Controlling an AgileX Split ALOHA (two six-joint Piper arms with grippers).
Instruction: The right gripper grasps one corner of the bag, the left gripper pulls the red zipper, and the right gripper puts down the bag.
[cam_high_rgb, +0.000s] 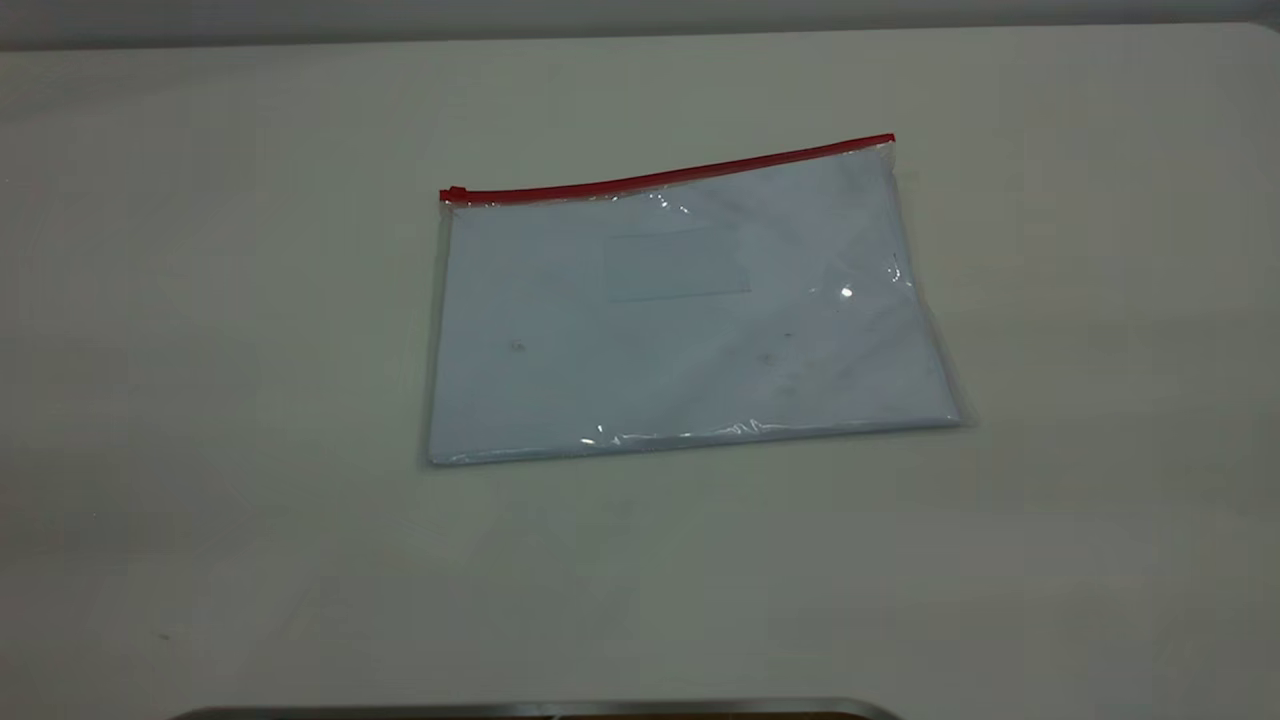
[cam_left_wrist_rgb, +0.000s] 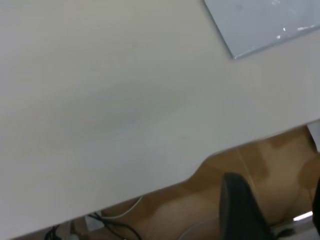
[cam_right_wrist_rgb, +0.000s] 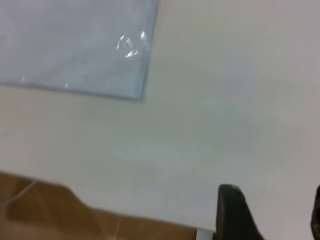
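Bag (cam_high_rgb: 690, 310): lies flat on the surface (cam_high_rgb: 200, 400), well apart from both arms, with white sheets showing through the clear plastic.
Red zipper (cam_high_rgb: 668, 178): runs along the bag's far edge in the exterior view; the slider (cam_high_rgb: 454, 194) sits at that edge's left end.
Open or shut: I cannot tell whether the mouth under the zipper is sealed.
Left hand (cam_left_wrist_rgb: 270, 210): off the bag, hanging over the surface's edge; one dark finger (cam_left_wrist_rgb: 240, 207) and a sliver of the other show with a wide gap between, so it stands spread and holds nothing.
Right hand (cam_right_wrist_rgb: 270, 212): above bare surface, well clear of the bag's near corner (cam_right_wrist_rgb: 141, 95); spread too, gripping nothing.
Stage: this fits either a bag waiting to be gripped or one already laid back down; the slider's place alone does not settle it.
Doing a corner grip well: pinch only the thin plastic at a corner, low and level, so the sheets inside do not slide.
Risk: the slick film may slip between the fingers.
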